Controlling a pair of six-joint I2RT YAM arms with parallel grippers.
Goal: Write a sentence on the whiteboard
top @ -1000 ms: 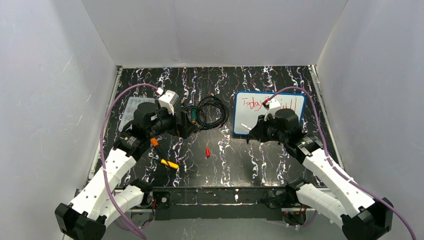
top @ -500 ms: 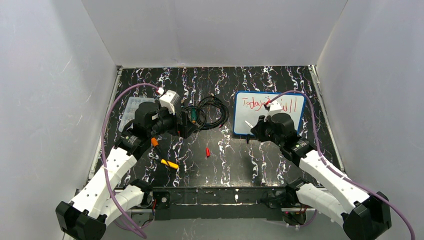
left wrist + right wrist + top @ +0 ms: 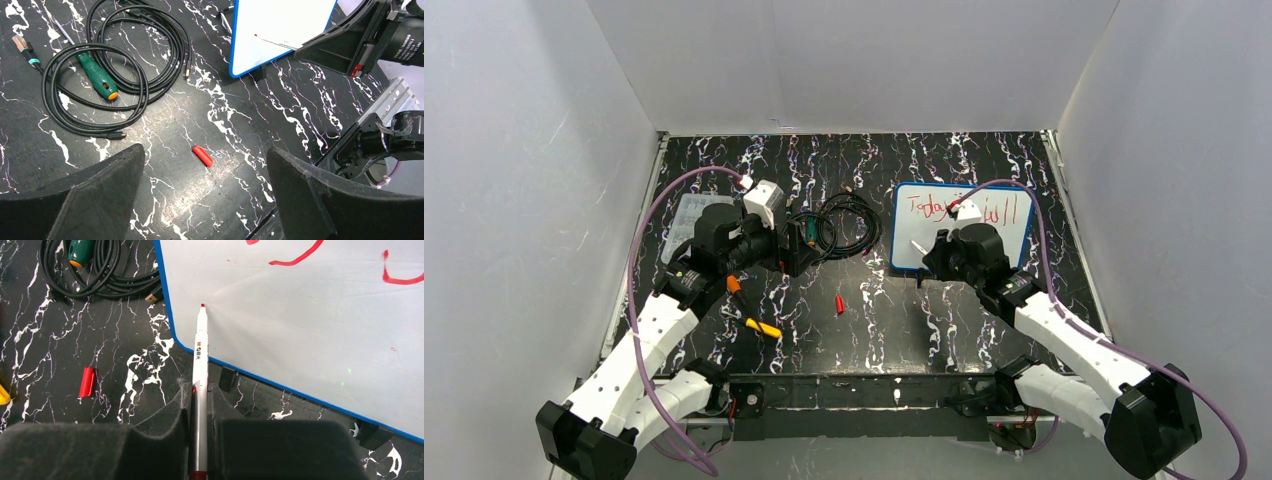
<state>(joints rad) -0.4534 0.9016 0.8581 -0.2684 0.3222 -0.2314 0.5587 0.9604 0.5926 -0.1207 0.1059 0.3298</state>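
Observation:
The whiteboard (image 3: 909, 240) with a blue frame lies at the right back. Red lettering (image 3: 929, 206) beginning "Today" runs along its top, partly hidden by my right wrist. My right gripper (image 3: 932, 258) is shut on a white marker (image 3: 200, 360). The marker's red tip points at the blank lower left part of the board (image 3: 310, 330), and I cannot tell if it touches. Red strokes (image 3: 300, 257) show at the top of the right wrist view. My left gripper (image 3: 799, 250) is open and empty, hovering over the table behind and left of a red cap (image 3: 202, 156).
A black cable coil (image 3: 844, 225) with a green screwdriver (image 3: 97, 77) lies left of the board (image 3: 280, 30). The red cap (image 3: 839, 304) lies mid-table. An orange item (image 3: 735, 285), a yellow item (image 3: 764, 328) and a clear plastic box (image 3: 686, 222) lie at the left.
My right arm has shifted a little to the left over the board's lower left part with the marker. The left arm has not moved.

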